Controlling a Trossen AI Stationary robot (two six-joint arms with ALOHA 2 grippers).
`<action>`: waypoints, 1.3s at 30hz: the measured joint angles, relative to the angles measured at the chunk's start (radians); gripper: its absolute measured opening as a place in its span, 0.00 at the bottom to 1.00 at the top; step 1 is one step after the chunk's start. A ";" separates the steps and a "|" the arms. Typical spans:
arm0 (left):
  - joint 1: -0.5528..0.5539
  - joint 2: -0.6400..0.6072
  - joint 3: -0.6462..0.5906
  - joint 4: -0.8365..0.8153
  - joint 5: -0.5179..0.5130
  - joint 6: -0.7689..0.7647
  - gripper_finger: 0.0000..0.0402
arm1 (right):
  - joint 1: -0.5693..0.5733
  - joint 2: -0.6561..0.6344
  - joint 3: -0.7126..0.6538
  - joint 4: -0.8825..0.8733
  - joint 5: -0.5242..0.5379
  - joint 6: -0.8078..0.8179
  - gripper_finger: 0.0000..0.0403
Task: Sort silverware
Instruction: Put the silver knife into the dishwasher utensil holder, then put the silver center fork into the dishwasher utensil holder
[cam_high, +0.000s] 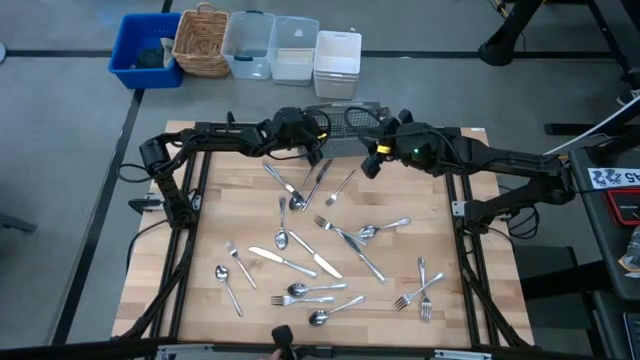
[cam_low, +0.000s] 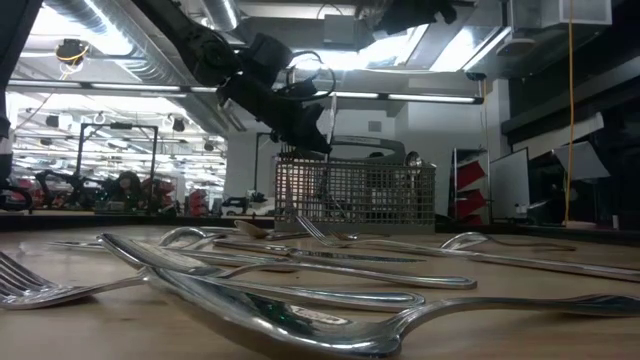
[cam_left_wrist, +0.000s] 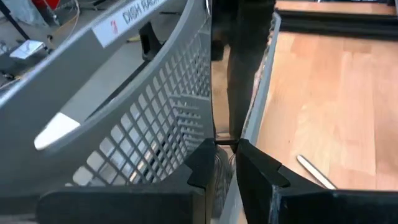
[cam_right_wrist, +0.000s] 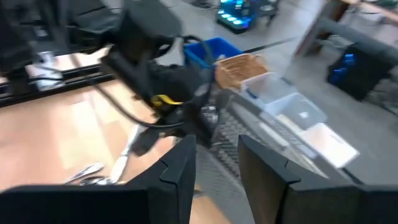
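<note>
Many silver forks, spoons and knives (cam_high: 320, 262) lie scattered over the wooden table (cam_high: 220, 200), and they fill the foreground of the low view (cam_low: 300, 290). A grey wire-mesh basket (cam_high: 345, 118) stands at the table's far edge and also shows in the low view (cam_low: 355, 190). My left gripper (cam_high: 312, 138) hangs over the basket's left end (cam_left_wrist: 155, 112), its fingers nearly together on a thin piece of silverware (cam_left_wrist: 225, 163). My right gripper (cam_high: 372, 160) hovers just right of it near the basket, slightly open and empty (cam_right_wrist: 217, 155). My left gripper pinches a thin metal piece (cam_left_wrist: 225, 163) between its two fingers (cam_left_wrist: 205, 165), which point down over the basket's rim (cam_left_wrist: 264, 74). The fingers hide which part they hold. The piece is clear of the table.
Beyond the table's far edge stand a blue bin (cam_high: 145, 50), a wicker basket (cam_high: 200, 40), clear tubs (cam_high: 270, 45) and a white tub (cam_high: 337, 62). The table's far left and far right corners carry no silverware.
</note>
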 joint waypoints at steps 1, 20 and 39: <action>0.000 0.000 0.000 -0.008 0.000 -0.002 0.12 | 0.000 0.000 0.000 -0.003 -0.020 0.000 0.30; -0.007 -0.027 0.000 -0.050 -0.029 -0.112 0.31 | 0.000 0.000 0.000 -0.054 -0.170 0.080 0.30; -0.043 -0.403 0.000 -0.558 0.078 -0.203 0.29 | 0.066 0.188 -0.004 -0.224 -0.494 0.425 0.30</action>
